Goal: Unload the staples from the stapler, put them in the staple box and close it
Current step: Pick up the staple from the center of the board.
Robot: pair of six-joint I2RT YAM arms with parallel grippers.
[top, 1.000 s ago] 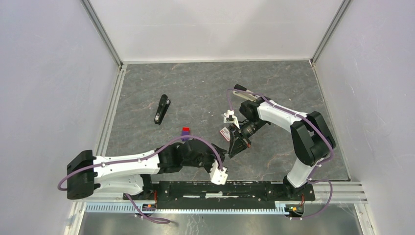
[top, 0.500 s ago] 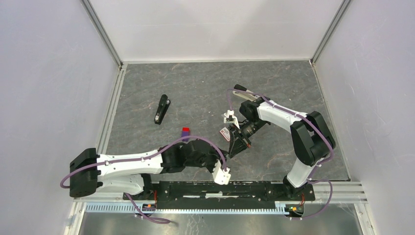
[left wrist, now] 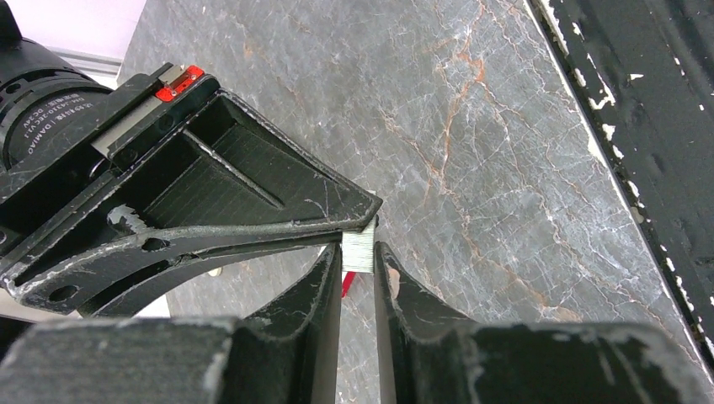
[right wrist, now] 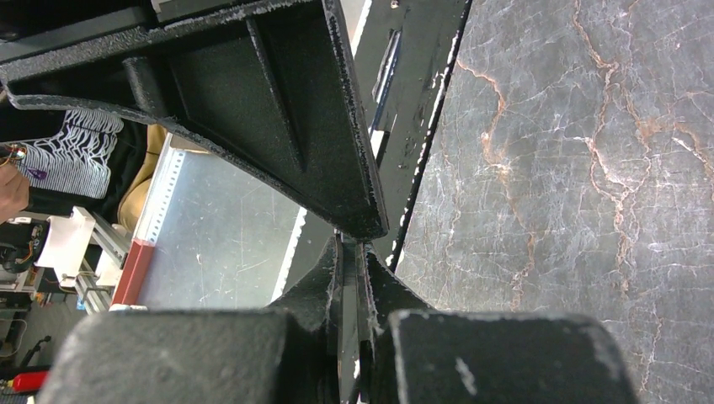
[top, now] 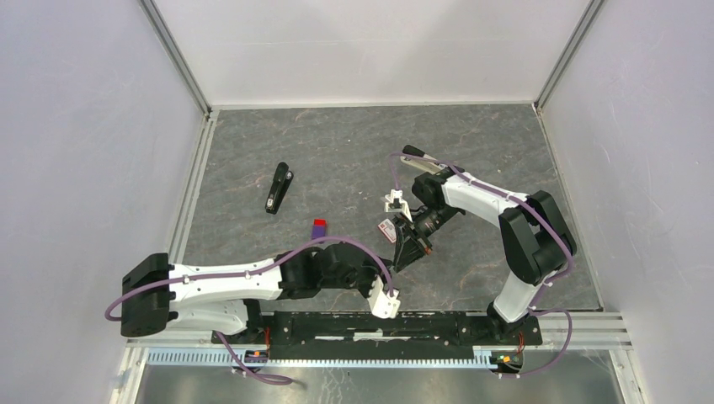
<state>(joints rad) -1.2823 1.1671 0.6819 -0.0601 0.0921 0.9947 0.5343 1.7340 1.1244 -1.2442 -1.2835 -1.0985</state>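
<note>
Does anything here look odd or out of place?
A short silvery strip of staples is held above the grey marbled table, pinched in the left gripper, with the black tip of the right gripper against its top. The black rail along the table's edge shows chipped, flaking paint.

Stapler [top: 418, 161] is located right of centre on the table [top: 337, 143], behind the right forearm. Slim bar [top: 278, 188] is laid well apart to its left, and a small block [top: 319, 225] is set nearer the front between them. Staple strip [left wrist: 358, 248] is held above the table front between left gripper [left wrist: 358, 257] and right gripper [right wrist: 351, 248], which are met tip to tip.
</note>
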